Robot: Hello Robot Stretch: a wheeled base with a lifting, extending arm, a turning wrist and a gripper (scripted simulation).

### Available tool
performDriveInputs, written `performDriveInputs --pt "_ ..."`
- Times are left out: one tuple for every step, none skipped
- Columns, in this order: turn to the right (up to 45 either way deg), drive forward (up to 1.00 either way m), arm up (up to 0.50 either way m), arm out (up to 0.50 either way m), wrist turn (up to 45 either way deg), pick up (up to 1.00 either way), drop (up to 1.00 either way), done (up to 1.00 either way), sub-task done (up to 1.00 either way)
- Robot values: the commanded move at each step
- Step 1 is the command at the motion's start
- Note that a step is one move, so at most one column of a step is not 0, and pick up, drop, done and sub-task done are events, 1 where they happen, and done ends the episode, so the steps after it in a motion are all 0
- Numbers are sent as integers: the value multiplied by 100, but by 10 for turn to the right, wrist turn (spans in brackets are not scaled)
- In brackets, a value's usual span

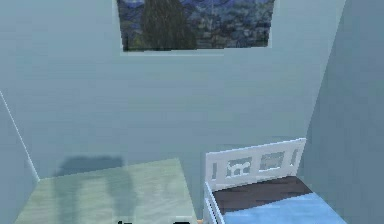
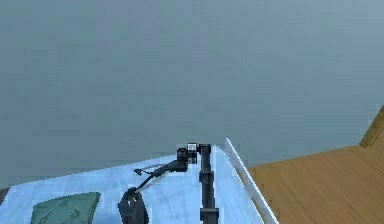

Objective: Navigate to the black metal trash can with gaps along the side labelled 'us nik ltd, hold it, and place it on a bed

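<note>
With the bed (image 2: pixel 100 182) under the arm (image 2: pixel 206 190), the dark can-like thing (image 2: pixel 132 207) showed against the blue cover just beside the fingers (image 2: pixel 160 169), whose grip could not be told, so settling it upright, well inside the white rail (image 2: pixel 245 178), seemed wisest.

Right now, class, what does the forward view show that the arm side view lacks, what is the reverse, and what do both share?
Forward view: a framed landscape picture on the wall, a pale green tabletop and a white headboard with cut-outs. Arm side view: the dark square arm with its thin fingers, a black can-like object, a green pillow and brown wooden floor. Both: a blue-grey wall and a light blue bed cover.
</note>
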Motion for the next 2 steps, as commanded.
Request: performDriveInputs --pt "0 0 10 0 0 0 0 0 0" --pt "0 0 0 -8 0 0 0 0 0"
